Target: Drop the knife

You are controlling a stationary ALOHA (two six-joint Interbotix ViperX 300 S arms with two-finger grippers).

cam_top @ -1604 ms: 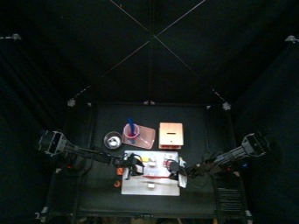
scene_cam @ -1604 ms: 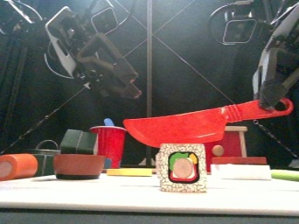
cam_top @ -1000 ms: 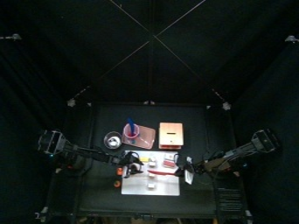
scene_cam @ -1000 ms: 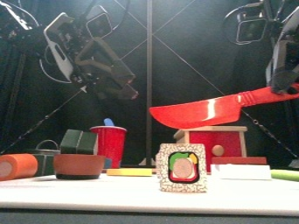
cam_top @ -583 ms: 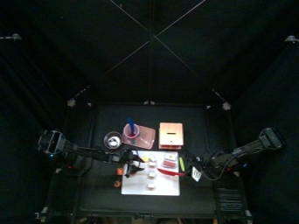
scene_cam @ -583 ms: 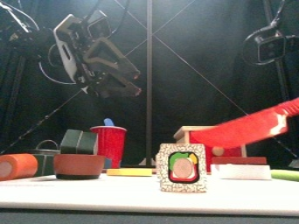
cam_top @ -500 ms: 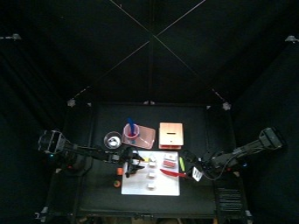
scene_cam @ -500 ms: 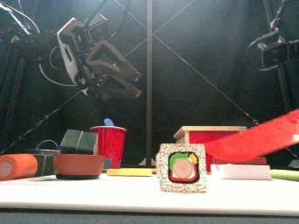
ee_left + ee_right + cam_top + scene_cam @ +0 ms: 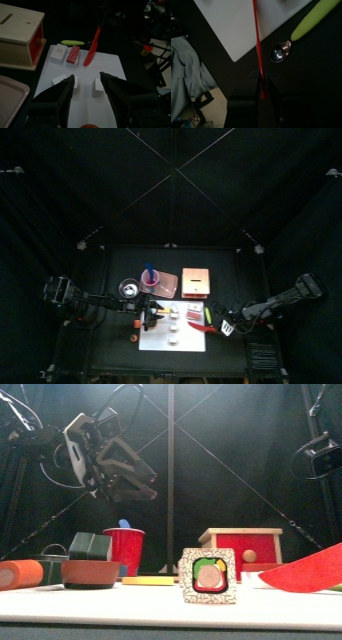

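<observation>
- The left claw hangs high over the table's left half, its jaws spread wide and holding nothing.
- Straight below that claw lies a white mat with two small white blocks just under the jaw tips.
- Out beyond its left jaw stands a wooden box with a red side.
- Farther ahead of the claw, a red-and-white striped piece lies on the mat.
- The red toy knife lies past the striped piece, well clear of the left claw, its blade down on the mat's far edge.
- The knife's handle end runs in between the right claw's jaws; I cannot tell whether they grip it.
- Just beside the blade, ahead of the right claw, lies a spoon with a yellow-green handle.
</observation>
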